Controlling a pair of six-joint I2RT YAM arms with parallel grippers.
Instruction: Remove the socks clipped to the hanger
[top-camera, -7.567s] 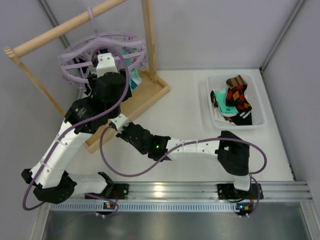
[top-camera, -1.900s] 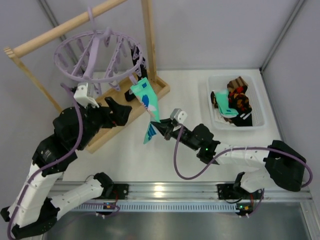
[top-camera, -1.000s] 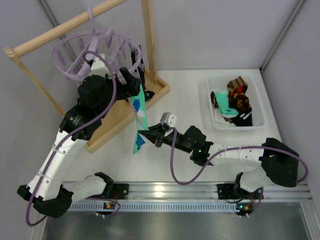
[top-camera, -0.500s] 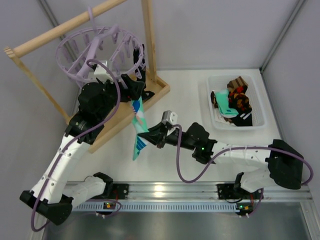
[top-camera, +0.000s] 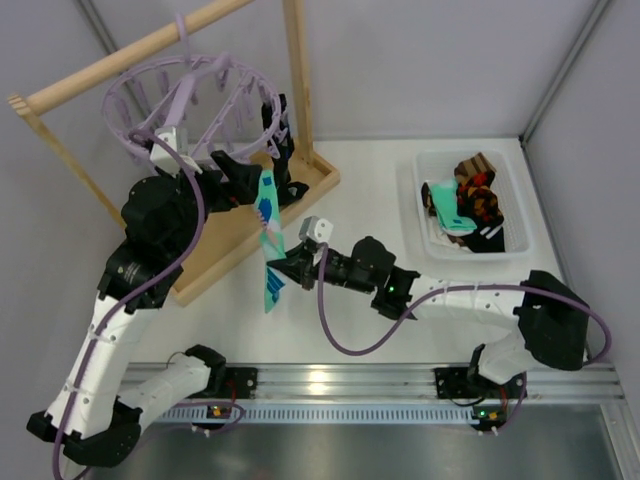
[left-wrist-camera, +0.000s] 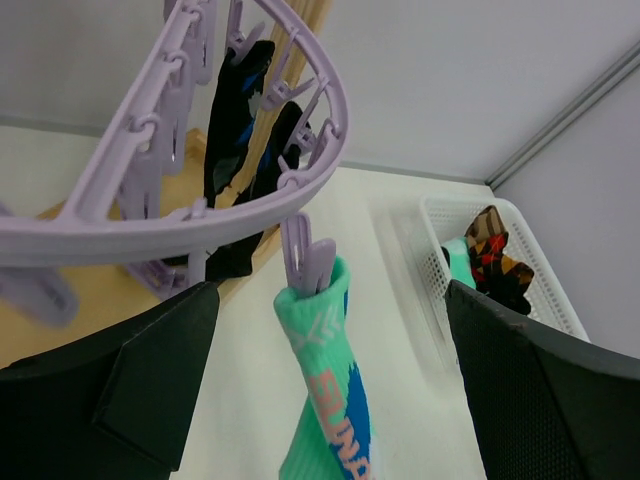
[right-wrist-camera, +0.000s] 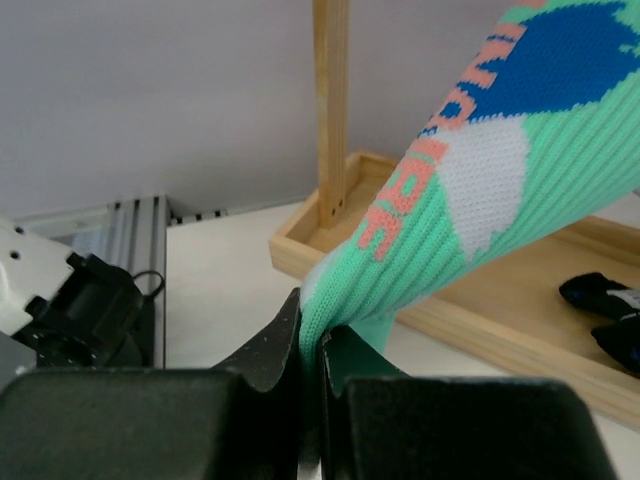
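The pale-lavender hanger (top-camera: 200, 95) hangs by its hook from the wooden rod. A teal-mint sock (top-camera: 268, 240) with blue and white marks hangs from one of its clips (left-wrist-camera: 305, 262). My right gripper (top-camera: 284, 268) is shut on the sock's lower part (right-wrist-camera: 470, 170), with the fabric pinched between its jaws (right-wrist-camera: 318, 325). My left gripper (left-wrist-camera: 332, 292) is open, one finger on each side of that clip and the sock's cuff (left-wrist-camera: 320, 310), touching neither. Two black socks (left-wrist-camera: 240, 120) stay clipped further round the ring (top-camera: 281, 135).
A white basket (top-camera: 520, 205) at the right holds several socks, argyle and teal among them. The wooden frame has a sloping rod (top-camera: 120, 62), an upright post (top-camera: 296, 80) and a base tray (top-camera: 240, 225) under the hanger.
My left gripper has opened wider and now straddles the sock's clip. My right gripper has shifted right, still holding the sock. The ring has swung a little.
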